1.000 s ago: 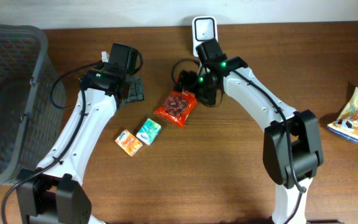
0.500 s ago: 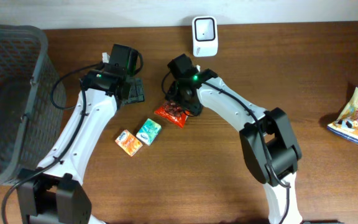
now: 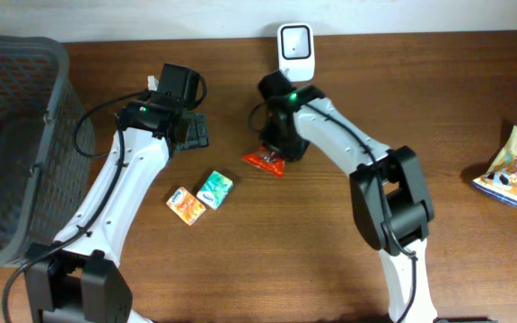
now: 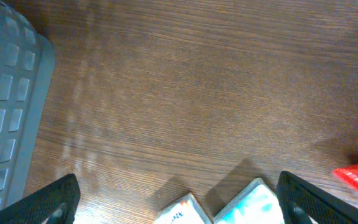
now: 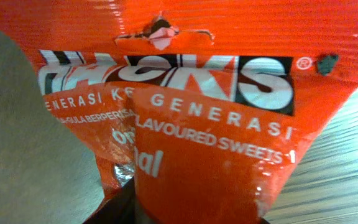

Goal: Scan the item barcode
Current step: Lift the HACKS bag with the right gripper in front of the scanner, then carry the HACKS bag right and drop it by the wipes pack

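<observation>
Red sweets bag (image 3: 266,160) now stands bunched and edge-up on the desk (image 3: 330,269) just below the white scanner (image 3: 294,41), no longer flat as a second ago. The right gripper (image 3: 276,149) has moved over it, fingers pinched onto it. The left gripper (image 4: 178,202) has its fingers spread wide, holding nothing.

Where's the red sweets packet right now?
Overhead view, mid-table: red sweets packet is in the right gripper, just below the white scanner, right of the teal box.
</observation>
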`<action>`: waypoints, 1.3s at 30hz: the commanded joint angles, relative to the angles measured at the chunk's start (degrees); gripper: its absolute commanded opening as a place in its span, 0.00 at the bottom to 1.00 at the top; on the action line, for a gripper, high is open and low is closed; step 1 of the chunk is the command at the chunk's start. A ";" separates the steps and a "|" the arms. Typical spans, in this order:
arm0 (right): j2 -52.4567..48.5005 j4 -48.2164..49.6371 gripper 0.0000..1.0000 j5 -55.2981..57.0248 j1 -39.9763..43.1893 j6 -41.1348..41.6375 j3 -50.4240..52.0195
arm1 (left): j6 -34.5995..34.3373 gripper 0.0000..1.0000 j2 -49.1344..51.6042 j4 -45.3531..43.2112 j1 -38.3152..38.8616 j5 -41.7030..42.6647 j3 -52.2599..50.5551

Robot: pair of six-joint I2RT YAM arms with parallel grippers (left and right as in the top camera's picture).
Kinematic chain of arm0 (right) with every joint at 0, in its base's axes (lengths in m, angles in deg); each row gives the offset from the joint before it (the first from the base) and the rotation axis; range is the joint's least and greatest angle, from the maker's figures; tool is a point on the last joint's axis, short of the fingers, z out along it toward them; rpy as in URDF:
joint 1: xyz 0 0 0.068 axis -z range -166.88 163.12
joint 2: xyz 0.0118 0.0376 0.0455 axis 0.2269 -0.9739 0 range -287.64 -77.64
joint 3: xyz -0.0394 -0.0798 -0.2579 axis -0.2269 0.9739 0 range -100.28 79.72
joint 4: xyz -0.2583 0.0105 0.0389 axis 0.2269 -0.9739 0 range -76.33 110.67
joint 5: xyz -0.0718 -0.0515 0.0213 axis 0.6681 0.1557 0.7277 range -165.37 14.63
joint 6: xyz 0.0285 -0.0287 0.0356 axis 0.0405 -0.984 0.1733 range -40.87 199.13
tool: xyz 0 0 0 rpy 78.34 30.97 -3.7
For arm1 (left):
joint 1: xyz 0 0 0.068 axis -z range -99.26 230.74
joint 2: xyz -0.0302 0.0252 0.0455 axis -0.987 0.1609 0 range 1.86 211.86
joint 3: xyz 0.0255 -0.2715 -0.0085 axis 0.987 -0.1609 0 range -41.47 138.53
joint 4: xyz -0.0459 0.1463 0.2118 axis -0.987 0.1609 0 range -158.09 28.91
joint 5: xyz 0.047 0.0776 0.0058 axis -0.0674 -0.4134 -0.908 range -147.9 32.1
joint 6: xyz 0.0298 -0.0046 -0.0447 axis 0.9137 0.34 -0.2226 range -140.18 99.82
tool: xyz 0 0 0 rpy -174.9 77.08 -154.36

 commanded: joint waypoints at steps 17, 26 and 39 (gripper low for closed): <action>-1.90 19.69 0.04 5.75 11.76 -35.39 -24.48 | -0.79 0.99 0.07 -0.55 -0.35 0.22 -0.66; -7.52 32.87 0.04 15.58 12.46 -35.43 -23.50 | -0.79 0.99 0.07 -1.49 -0.35 0.22 -0.66; 5.22 21.92 0.04 15.87 21.35 -29.92 -23.52 | -0.76 0.99 0.09 -2.14 -0.37 0.20 -0.66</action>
